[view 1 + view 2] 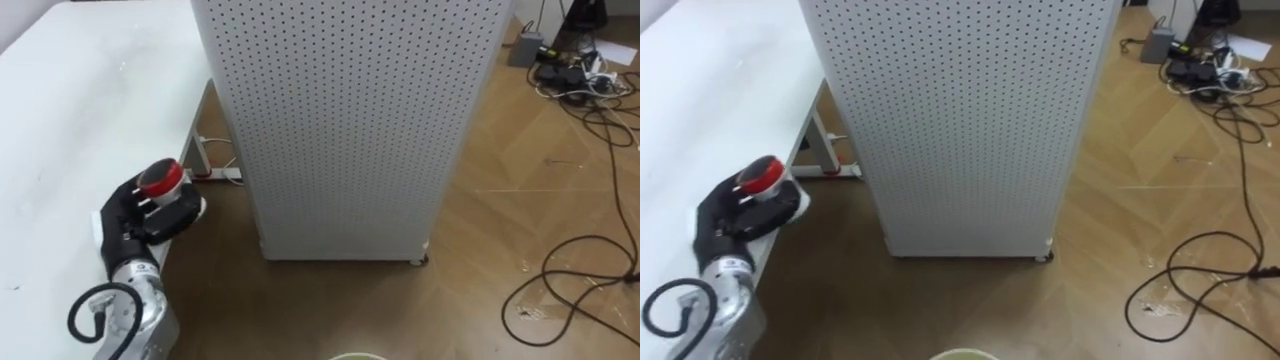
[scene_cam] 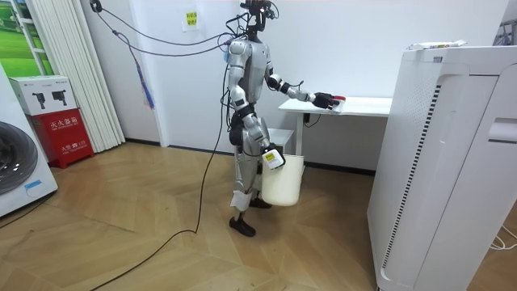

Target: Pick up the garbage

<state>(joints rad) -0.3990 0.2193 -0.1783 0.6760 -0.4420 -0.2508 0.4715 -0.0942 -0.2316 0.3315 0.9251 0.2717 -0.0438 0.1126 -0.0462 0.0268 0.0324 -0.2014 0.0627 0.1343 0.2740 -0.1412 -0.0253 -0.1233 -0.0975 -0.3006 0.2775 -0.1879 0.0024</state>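
A small round piece of garbage with a red top and a white base (image 1: 162,181) is held up over the near edge of the white table (image 1: 70,110). My left hand (image 1: 135,215) reaches over that edge with its dark fingers curled round the thing. In the room view I stand facing the table (image 2: 363,105), left arm stretched out to it. My right hand (image 2: 271,155) hangs low at my side, and a white bin (image 2: 283,179) hangs from it off the floor. The bin's rim (image 1: 355,356) peeks in at the bottom of the left eye view.
A tall white perforated appliance (image 1: 350,120) stands close on the table's right, with a narrow gap between them. A thin white cable lies under the table. Dark cables (image 1: 575,290) and plugs (image 1: 570,72) are spread over the wooden floor to the right.
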